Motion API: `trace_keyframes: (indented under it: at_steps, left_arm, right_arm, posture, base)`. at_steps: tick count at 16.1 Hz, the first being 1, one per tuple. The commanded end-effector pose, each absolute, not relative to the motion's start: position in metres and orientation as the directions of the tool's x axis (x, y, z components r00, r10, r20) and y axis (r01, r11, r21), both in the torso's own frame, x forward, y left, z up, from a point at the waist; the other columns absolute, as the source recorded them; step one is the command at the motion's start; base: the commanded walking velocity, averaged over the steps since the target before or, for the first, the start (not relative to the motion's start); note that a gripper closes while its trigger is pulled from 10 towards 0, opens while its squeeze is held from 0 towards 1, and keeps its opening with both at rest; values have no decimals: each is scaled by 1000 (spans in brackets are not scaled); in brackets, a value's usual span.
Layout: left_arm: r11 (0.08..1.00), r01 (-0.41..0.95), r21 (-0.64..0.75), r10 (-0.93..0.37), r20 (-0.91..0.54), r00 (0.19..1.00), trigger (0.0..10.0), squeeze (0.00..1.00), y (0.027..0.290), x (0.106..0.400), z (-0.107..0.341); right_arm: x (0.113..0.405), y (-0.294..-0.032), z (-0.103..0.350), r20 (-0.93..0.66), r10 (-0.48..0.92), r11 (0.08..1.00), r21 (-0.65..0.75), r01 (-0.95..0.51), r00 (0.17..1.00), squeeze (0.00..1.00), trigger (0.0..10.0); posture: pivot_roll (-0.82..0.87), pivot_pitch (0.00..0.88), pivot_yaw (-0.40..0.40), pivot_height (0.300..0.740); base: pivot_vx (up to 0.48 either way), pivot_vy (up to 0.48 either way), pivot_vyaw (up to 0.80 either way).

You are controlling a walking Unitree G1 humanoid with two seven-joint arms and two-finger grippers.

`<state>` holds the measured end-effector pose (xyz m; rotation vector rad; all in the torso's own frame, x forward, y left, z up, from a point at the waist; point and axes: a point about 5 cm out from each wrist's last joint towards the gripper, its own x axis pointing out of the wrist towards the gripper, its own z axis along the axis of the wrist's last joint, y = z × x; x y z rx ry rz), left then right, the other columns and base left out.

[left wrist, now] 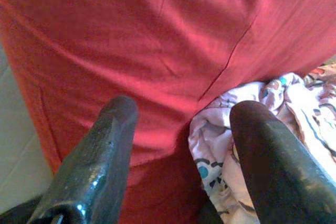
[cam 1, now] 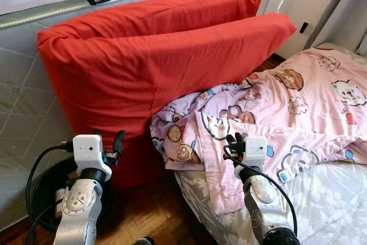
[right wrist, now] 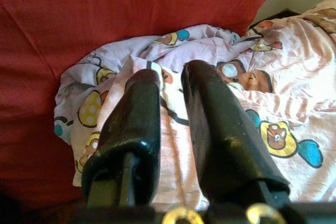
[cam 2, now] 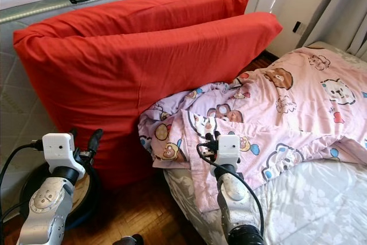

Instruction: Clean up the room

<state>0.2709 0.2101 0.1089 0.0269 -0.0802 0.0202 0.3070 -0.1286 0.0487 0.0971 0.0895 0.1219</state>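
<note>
Left eye view, items: one big red cushion (cam 1: pixel 160 55), folded double, on edge against a quilted mattress (cam 1: pixel 23 101); a pink cartoon blanket (cam 1: pixel 287 107) bunched at the bed's (cam 1: pixel 327 199) corner, touching the cushion. My left gripper (left wrist: pixel 181 129), fingers spread wide, holds nothing and points at the cushion beside the blanket's fold. My right gripper (right wrist: pixel 170 90), fingers nearly together with a narrow gap, hovers over the blanket edge; I cannot tell whether it pinches cloth.

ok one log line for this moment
left hand: open, at red cushion | right hand: nearly shut over blanket edge | bed: unmade
</note>
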Motion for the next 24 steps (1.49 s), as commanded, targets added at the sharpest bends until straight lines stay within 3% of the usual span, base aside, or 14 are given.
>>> trace_keyframes:
  at_steps: [1, 24]
  left_arm:
    - [999, -19, 43, 16, 62, 998, 10000, 0, 208, 269, 105]
    - [998, 6, 58, -9, 51, 999, 10000, 0, 202, 269, 103]
  right_arm:
    - [306, -128, 51, -64, 131, 987, 106, -124, 989, 0, 10000]
    - [301, -121, 45, -84, 175, 980, 114, -165, 981, 0, 10000]
  posture:
    - [108, 143, -58, 673]
    - [112, 150, -50, 665]
  base:
    - [0, 0, 0]
    - [0, 0, 0]
